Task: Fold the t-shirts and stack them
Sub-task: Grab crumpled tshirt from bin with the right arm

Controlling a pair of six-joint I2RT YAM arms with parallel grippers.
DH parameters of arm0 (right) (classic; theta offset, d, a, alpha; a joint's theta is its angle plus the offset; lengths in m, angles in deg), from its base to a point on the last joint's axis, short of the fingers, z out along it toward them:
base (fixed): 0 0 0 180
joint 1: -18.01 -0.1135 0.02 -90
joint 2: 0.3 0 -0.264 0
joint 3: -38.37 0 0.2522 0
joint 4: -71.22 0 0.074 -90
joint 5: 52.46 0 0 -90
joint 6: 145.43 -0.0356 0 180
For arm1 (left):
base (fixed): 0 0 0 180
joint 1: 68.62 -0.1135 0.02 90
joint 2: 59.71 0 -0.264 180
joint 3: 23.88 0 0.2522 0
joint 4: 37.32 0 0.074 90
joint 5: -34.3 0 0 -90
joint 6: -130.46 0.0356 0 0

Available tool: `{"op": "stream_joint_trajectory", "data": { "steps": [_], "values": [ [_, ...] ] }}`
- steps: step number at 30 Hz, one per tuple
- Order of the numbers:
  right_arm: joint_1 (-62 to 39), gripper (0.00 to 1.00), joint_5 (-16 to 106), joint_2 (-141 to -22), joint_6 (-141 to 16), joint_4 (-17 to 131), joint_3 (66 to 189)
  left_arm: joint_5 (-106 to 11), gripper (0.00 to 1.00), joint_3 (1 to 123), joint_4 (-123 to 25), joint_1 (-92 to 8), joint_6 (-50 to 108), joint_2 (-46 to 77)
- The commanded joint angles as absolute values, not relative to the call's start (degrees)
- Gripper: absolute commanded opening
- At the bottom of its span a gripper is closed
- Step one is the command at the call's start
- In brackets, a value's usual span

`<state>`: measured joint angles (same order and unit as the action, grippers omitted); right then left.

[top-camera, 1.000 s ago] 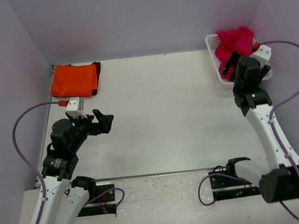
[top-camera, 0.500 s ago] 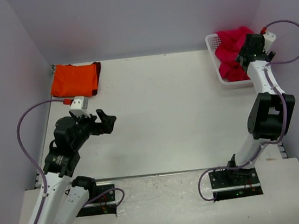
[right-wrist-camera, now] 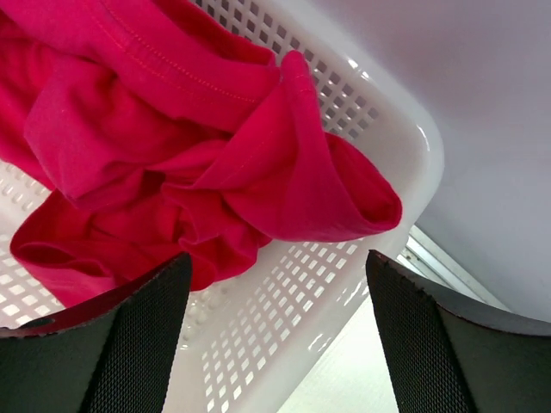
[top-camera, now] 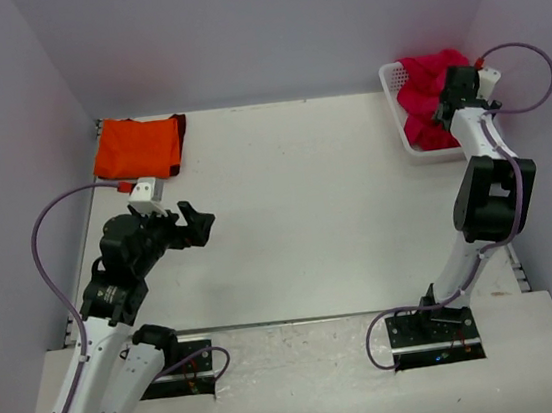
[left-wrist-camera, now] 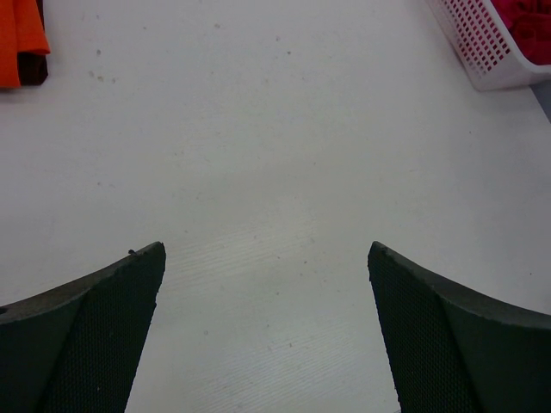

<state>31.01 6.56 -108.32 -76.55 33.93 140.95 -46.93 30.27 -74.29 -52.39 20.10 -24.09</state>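
Hanging over the basket [right-wrist-camera: 386, 129] at far right, the right gripper [right-wrist-camera: 277, 258] spreads its fingers wide above the crumpled pink shirt [right-wrist-camera: 172, 146] inside; the orange shirt [top-camera: 136, 148] lies folded at far left; the left gripper [left-wrist-camera: 267, 249] hovers wide and empty over the table [top-camera: 306, 203].

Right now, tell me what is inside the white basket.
A crumpled crimson-pink t-shirt lies bunched in the white basket. Bare lattice shows beside it; anything beneath the cloth is covered and cannot be seen.
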Motion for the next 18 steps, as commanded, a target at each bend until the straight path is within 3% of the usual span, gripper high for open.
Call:
{"op": "stream_joint_trajectory", "data": {
  "steps": [1, 10, 18],
  "values": [
    [31.81, 0.82, 3.61, -107.44, -77.4, 33.2, 144.15, -47.09, 1.0, 30.49, -73.5, -52.01, 21.3, -24.11],
    [31.99, 0.83, 1.86, -105.5, -77.24, 32.58, 143.71, -46.3, 1.0, 30.05, -72.97, -51.84, 21.47, -23.32],
    [33.22, 0.83, 3.17, -112.87, -76.44, 31.35, 150.11, -46.12, 1.0, 30.14, -73.15, -51.31, 21.74, -23.85]
  ]
}}
